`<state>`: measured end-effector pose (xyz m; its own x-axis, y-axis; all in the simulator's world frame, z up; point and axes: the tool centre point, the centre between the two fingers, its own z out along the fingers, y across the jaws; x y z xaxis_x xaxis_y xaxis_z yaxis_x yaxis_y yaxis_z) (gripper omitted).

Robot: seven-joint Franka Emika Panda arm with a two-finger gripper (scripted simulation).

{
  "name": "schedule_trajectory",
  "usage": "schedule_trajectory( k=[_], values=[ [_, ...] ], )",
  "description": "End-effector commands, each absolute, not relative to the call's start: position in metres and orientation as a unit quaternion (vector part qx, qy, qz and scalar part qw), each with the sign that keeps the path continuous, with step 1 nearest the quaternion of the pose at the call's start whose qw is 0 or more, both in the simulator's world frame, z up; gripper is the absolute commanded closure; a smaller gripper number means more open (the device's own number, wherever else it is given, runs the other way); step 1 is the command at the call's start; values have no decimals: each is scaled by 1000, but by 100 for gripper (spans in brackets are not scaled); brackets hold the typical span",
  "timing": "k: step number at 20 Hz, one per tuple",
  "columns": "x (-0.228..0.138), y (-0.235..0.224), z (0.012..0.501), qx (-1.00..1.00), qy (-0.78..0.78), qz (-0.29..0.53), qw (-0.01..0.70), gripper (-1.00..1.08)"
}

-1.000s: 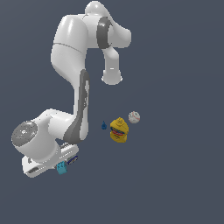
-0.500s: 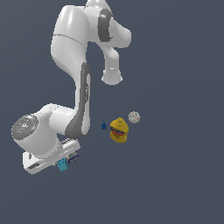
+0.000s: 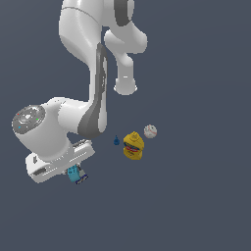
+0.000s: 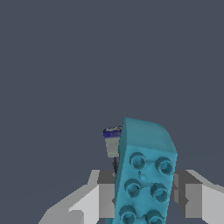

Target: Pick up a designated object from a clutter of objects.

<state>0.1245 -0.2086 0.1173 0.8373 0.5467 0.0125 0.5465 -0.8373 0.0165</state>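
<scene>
The cyan block [image 4: 144,175], flat with rows of round dots on its face, stands between my two fingers. My gripper [image 4: 142,194] is shut on it, one finger [image 4: 105,194] on each side. In the exterior view the gripper [image 3: 74,170] is low at the left, with the cyan block [image 3: 73,173] showing under the white hand. The grey-blue box [image 4: 112,141] sits right behind the block; in the exterior view it [image 3: 83,178] is right next to it. I cannot tell if they touch.
A yellow lump with red marks [image 3: 133,146], a white baseball [image 3: 150,131] and a tiny blue piece [image 3: 116,141] lie on the grey floor to the exterior view's right of the gripper. The arm's white links [image 3: 93,98] rise over the scene.
The hand has risen a little in the exterior view and the cyan block has come up with it. The yellow lump, the baseball and the blue piece have not moved.
</scene>
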Motion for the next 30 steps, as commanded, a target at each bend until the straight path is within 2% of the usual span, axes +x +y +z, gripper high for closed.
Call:
schedule_trajectory(
  k=[1, 21, 30],
  values=[
    [116, -199, 138, 958, 285, 9, 6, 108],
    [45, -120, 322, 958, 286, 2, 2, 108],
    [28, -98, 375, 958, 286, 0, 1, 108]
  ],
)
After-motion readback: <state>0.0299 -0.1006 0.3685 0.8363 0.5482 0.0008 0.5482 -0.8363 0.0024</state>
